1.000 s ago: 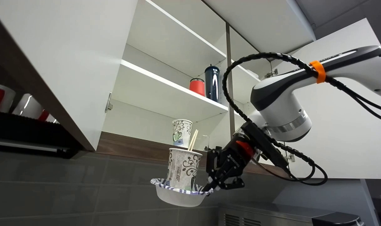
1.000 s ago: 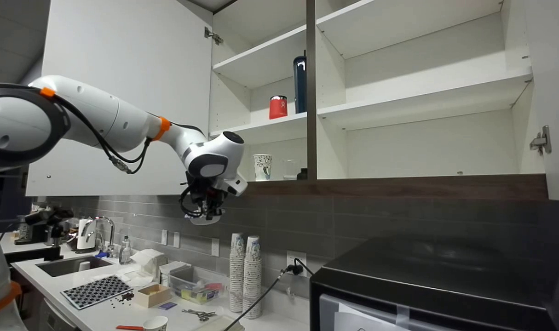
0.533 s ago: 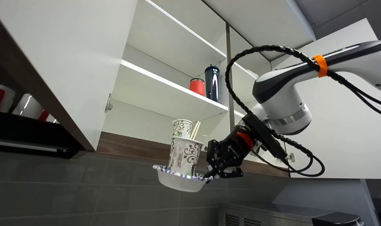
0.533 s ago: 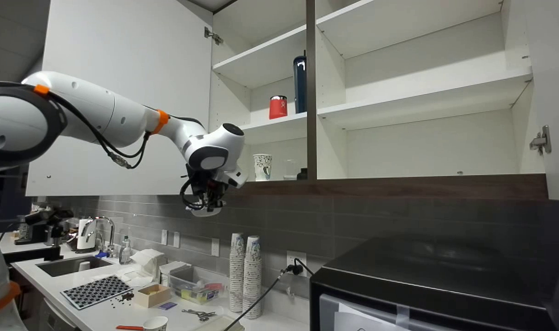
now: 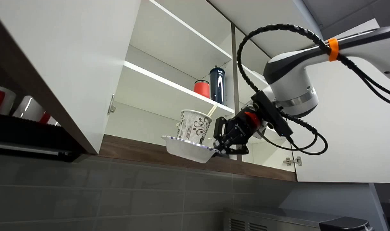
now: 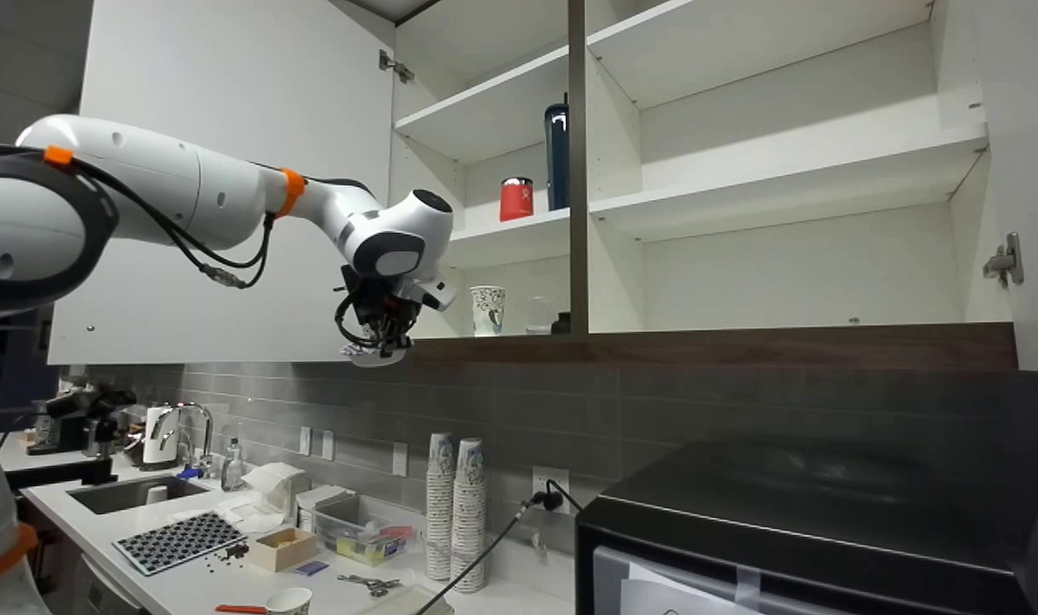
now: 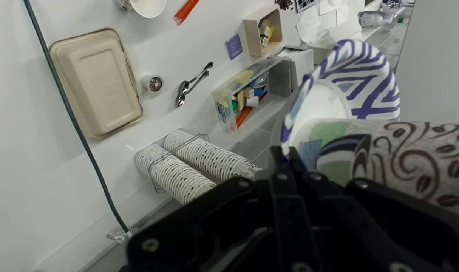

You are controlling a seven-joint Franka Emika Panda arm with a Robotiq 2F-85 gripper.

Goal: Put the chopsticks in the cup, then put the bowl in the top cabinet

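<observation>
while the gripper (image 7: 286,153) pinches the bowl (image 5: 186,150), the cup (image 5: 193,126) holds chopsticks (image 5: 212,110).

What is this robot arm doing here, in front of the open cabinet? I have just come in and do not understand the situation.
The gripper of the robot arm is shut on the edge of a white bowl. A paper cup stands in the bowl, and chopsticks rise above the cup's rim, apparently resting inside it. The bowl is in the air before the open top cabinet, not yet set down inside. A red tumbler and a dark bottle stand on a shelf there.
</observation>
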